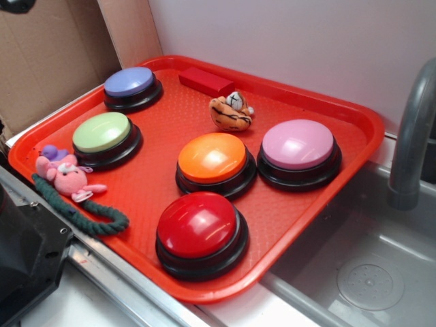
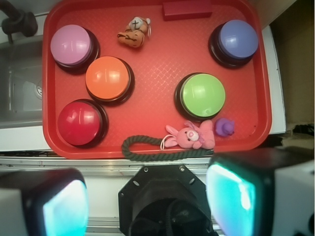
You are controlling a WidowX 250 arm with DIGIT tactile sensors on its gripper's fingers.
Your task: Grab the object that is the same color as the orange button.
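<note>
A small orange striped plush tiger (image 1: 231,112) (image 2: 134,33), the object, lies on the red tray (image 1: 170,139) (image 2: 157,64) towards its far side. The orange button (image 1: 212,158) (image 2: 108,78) stands just in front of it, mid-tray. In the wrist view my gripper (image 2: 147,201) hovers high above the tray's near edge, well short of the tiger. Its two fingers with teal pads (image 2: 64,209) are wide apart, open, with nothing between them.
Red (image 1: 197,226), pink (image 1: 298,145), green (image 1: 102,133) and purple (image 1: 129,83) buttons share the tray. A red block (image 1: 206,82) lies at the back; a pink bunny (image 1: 68,178) and green rope (image 1: 88,214) lie at the near edge. A sink (image 1: 368,272) and faucet (image 1: 409,136) are to the right.
</note>
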